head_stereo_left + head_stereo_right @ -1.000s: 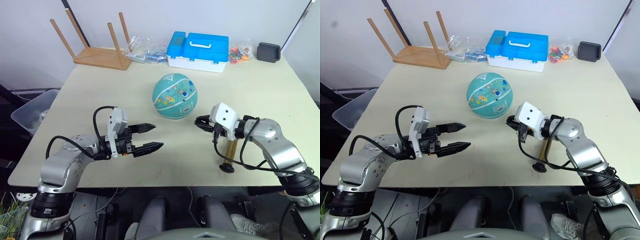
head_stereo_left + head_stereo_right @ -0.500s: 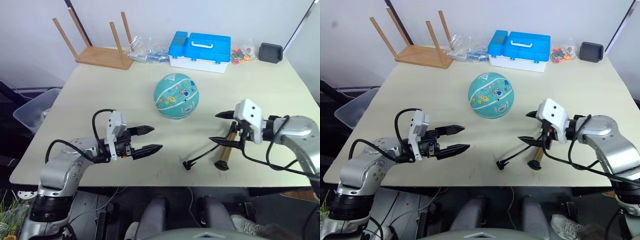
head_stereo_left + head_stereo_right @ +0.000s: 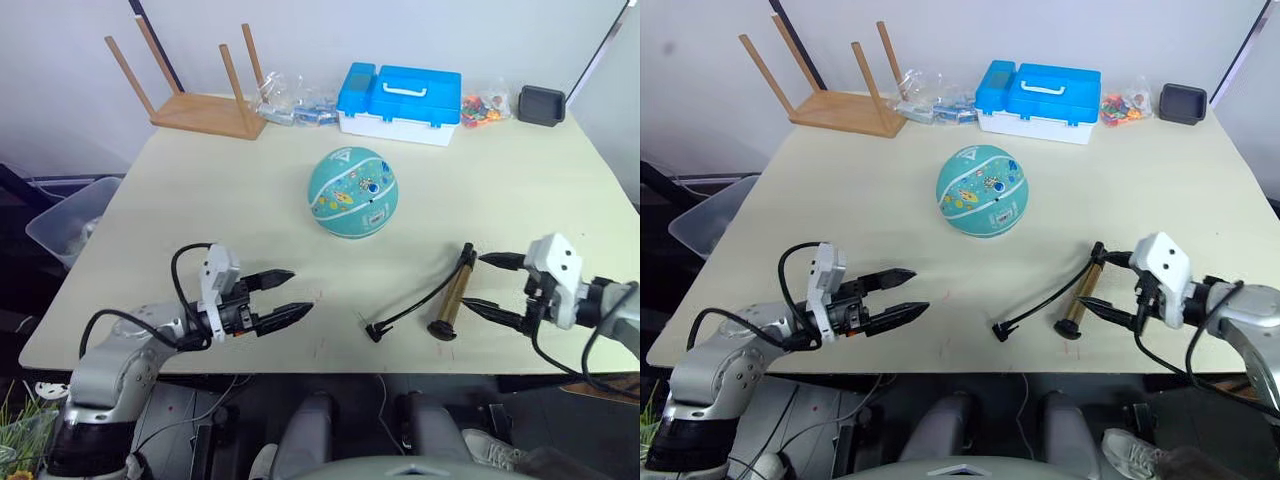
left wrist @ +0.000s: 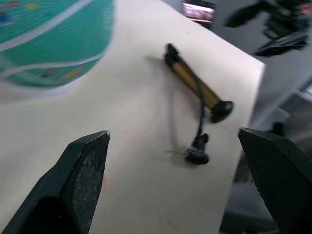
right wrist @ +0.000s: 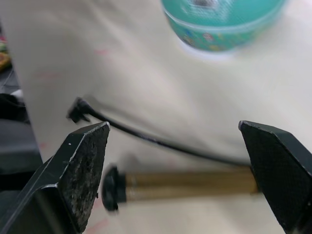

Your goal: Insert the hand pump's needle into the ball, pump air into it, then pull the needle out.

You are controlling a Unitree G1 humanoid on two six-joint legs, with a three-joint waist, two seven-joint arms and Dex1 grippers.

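Observation:
The teal ball (image 3: pixel 351 191) with cartoon prints rests mid-table. Toward the front right lies the hand pump (image 3: pixel 452 292), gold barrel flat on the table, its thin black hose (image 3: pixel 410 309) curling to a free end at the front edge. No needle is in the ball. My right gripper (image 3: pixel 473 281) hovers open just right of the pump, apart from it and empty. In the right wrist view the pump (image 5: pixel 190 178) lies between the open fingers' line of sight, with the ball (image 5: pixel 219 19) beyond. My left gripper (image 3: pixel 300 290) is open and empty at the front left.
At the table's back edge stand an upturned wooden stool (image 3: pixel 205 110), a blue plastic case (image 3: pixel 400 100), bags of small coloured parts (image 3: pixel 482 108) and a black tray (image 3: pixel 540 103). A clear bin (image 3: pixel 70 220) sits on the floor off the table's left side.
My right gripper opened, let go of the hose end near the ball and drew back to the right. The pump now lies free on the table. My left gripper pulled back slightly.

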